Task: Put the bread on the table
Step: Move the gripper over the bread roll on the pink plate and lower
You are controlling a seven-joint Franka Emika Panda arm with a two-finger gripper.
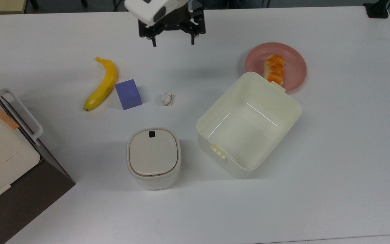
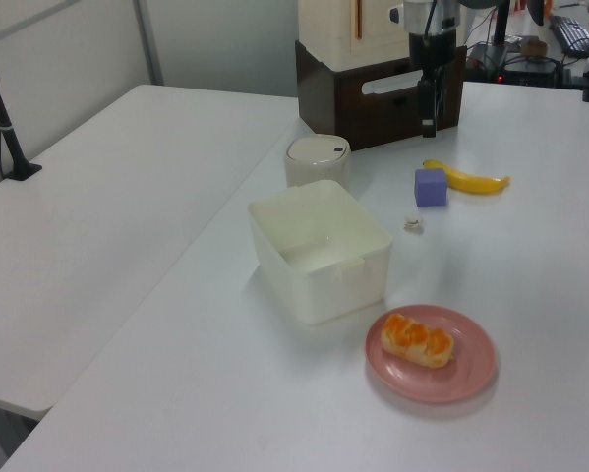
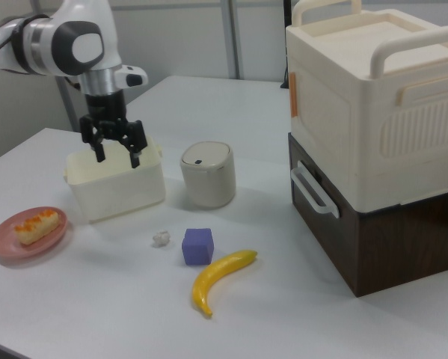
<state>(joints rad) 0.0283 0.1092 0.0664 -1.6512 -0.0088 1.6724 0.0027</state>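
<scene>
Bread (image 1: 274,69) sits on pink plate (image 1: 296,64), top view, toward table's (image 1: 333,152) far right corner; pincer (image 1: 173,39) near far edge, fingers wide apart, empty. Left view: bread (image 2: 417,339) on plate (image 2: 471,369), bin (image 2: 319,251) beside. Right view: pincer (image 3: 116,153) only appears to overlap bin (image 3: 115,187), holding nothing.

Top view looks straight down on the table (image 1: 333,142); left and right views face it obliquely from opposite ends.
</scene>
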